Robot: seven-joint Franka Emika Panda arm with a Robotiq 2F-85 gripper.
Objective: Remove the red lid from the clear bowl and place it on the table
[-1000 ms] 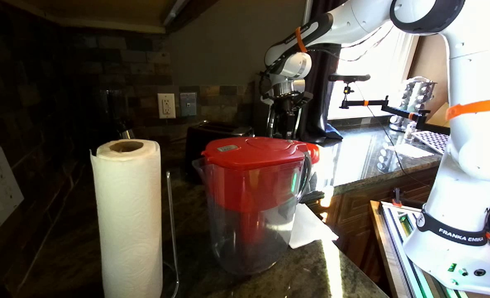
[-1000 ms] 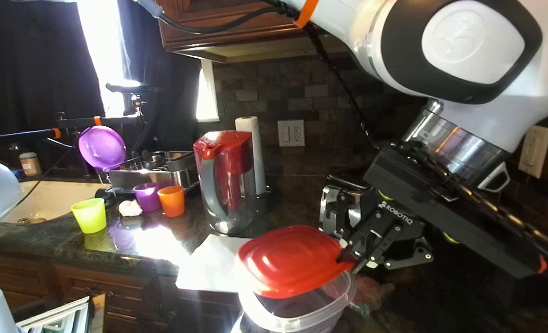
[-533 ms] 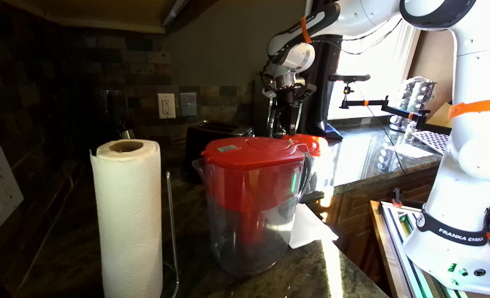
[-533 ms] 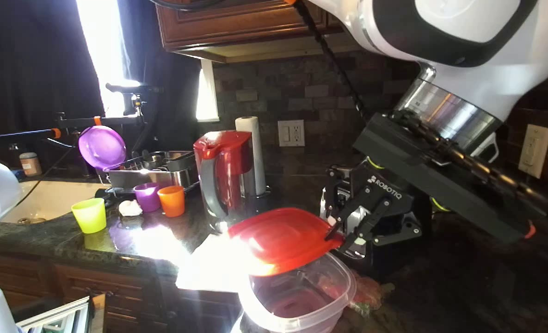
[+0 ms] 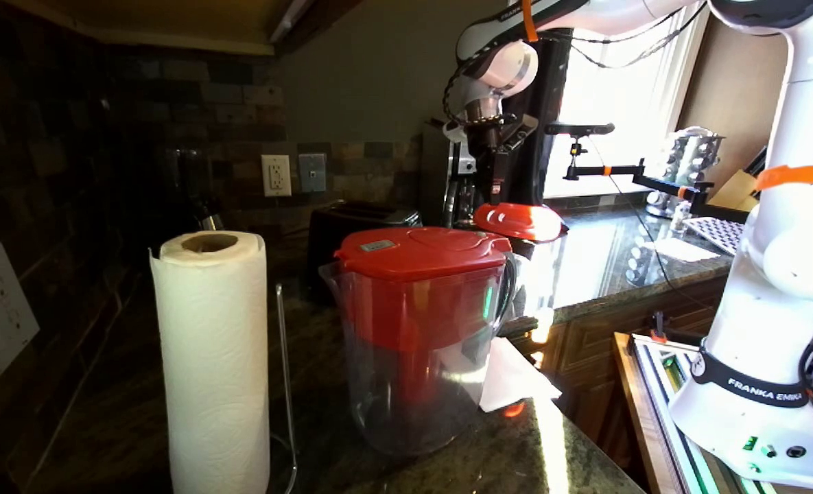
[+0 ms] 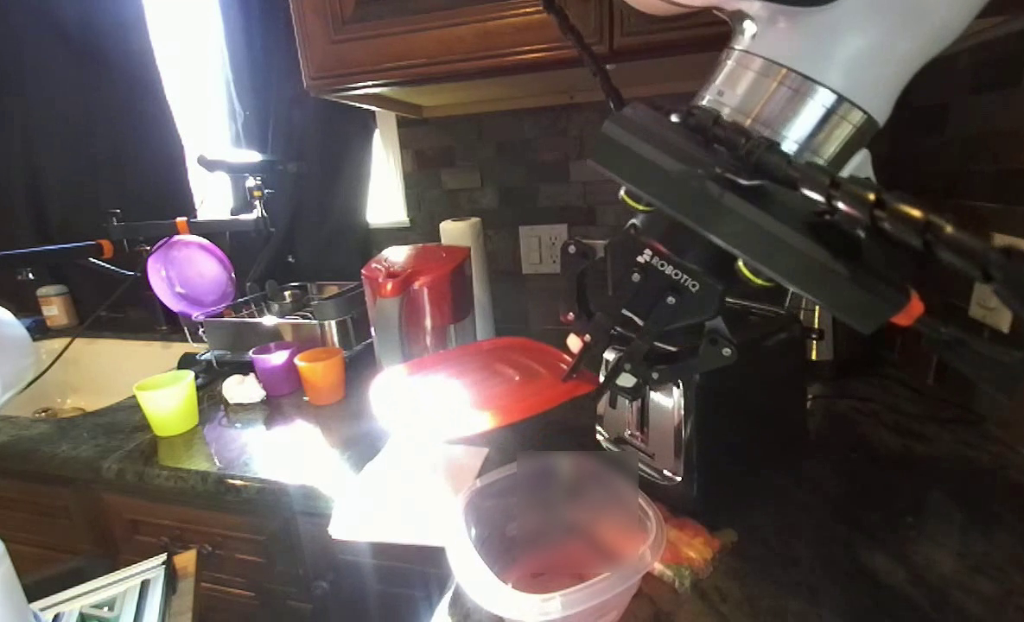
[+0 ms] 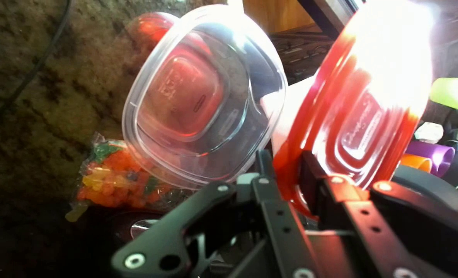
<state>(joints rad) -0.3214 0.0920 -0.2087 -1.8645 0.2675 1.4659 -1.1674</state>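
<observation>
Jaws of gripper (image 7: 287, 166) clenched on rim of red lid (image 7: 354, 116). Wrist view, L to R: speckled table (image 7: 66, 85) well L of jaws, open clear bowl (image 7: 207, 102) fwd-L, lid tilted, reaching fwd-R; lowering it prob. means clearing bowl 1st.

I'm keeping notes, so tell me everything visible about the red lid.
The red lid is glossy, like plastic, with rounded corners; the wrist view shows ridges around a middle with seemingly raised lettering, too unclear to read. Glare whitens part of it. It hangs tilted in the air, apart from the clear bowl and the counter, one edge gripped in the pincer.
</observation>
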